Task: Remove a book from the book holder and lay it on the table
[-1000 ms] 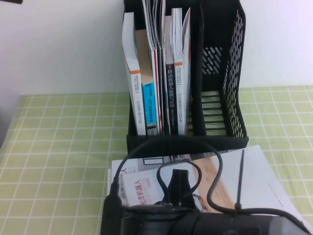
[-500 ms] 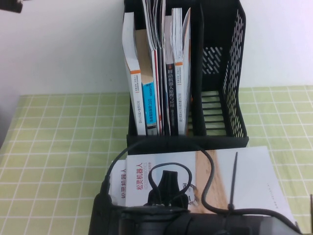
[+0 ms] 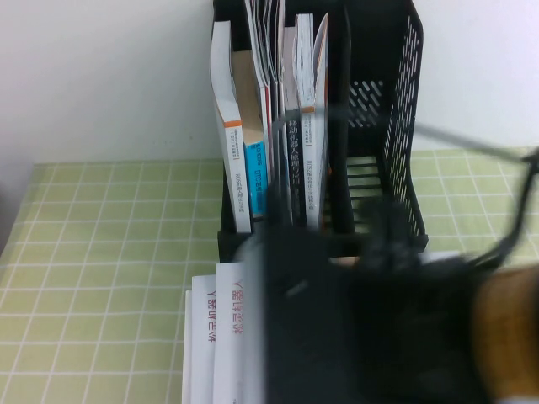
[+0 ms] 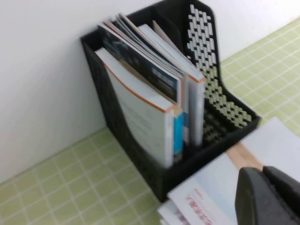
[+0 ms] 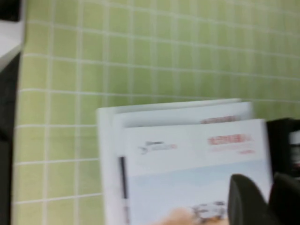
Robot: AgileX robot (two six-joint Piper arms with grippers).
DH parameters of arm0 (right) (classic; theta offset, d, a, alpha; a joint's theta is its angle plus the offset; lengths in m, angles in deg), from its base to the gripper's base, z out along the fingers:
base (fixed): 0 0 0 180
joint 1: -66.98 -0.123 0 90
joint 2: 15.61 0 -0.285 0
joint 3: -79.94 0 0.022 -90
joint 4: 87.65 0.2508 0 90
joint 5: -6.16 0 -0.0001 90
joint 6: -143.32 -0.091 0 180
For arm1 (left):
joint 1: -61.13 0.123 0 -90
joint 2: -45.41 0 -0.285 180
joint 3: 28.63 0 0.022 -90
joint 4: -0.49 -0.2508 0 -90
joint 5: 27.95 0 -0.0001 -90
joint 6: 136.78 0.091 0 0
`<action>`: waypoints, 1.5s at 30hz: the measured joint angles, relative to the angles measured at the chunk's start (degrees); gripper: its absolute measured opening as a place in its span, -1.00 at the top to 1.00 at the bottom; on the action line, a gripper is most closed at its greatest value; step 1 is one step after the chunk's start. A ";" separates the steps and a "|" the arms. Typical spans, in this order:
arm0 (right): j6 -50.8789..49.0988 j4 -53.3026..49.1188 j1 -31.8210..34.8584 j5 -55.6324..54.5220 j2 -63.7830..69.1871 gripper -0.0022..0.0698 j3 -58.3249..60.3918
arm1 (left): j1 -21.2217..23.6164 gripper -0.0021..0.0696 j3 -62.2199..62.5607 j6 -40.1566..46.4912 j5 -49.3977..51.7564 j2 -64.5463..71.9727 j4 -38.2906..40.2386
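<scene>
blur fills the near part of the high view: a dark arm [image 3: 370,328] sweeps across the lower middle and right, hiding most of what lies under it. at its left edge the book [image 3: 229,328] shows as a white cover with red title, lying flat on the table [image 3: 93,278] on top of other white sheets, just in front of the book holder [image 3: 396,126].

the right wrist view shows what the high view hides: the book [image 5: 187,164] flat on the green checked cloth [image 5: 140,56], its pale cover with red lettering face up, a second white edge peeking out beneath it. the right gripper [image 5: 267,197] hangs low over one corner of the cover; whether its fingers are spread or closed, i cannot tell.

the left wrist view gives the side angle: the left gripper [image 4: 269,197] is a dark shape near the flat book [image 4: 220,187], its finger state also not readable. beyond stands the black rack [image 4: 140,154] against the white wall [image 4: 42,84], upright books [image 4: 150,103] packed into its compartments on one side, while the mesh-sided end compartment [image 4: 220,108] holds none.
</scene>
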 joint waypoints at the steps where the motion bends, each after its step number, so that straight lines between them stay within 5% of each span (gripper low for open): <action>1: -1.03 -1.48 0.00 0.40 -2.25 0.66 0.00 | 0.00 0.95 -2.82 -0.09 -0.74 -2.38 0.90; 6: -6.86 -7.87 0.00 1.71 -11.74 0.90 0.00 | 0.00 0.95 -17.33 -1.29 -5.16 -13.25 4.44; 17: -13.56 -8.21 0.00 12.20 -24.84 0.93 7.06 | 0.00 0.95 -43.70 -5.39 -11.60 -31.94 7.84; 26: -23.83 -8.95 0.00 -8.54 -41.34 0.94 38.72 | 0.00 0.95 -64.89 -3.83 -35.26 -37.31 11.26; 32: -29.08 -20.34 0.00 -17.67 -49.04 0.94 49.74 | 0.00 0.95 -70.40 -2.55 -43.23 -37.31 11.46; 45: -29.69 -21.54 0.00 -18.02 -50.03 0.94 54.70 | 0.00 0.95 -71.25 -2.55 -38.59 -37.31 11.68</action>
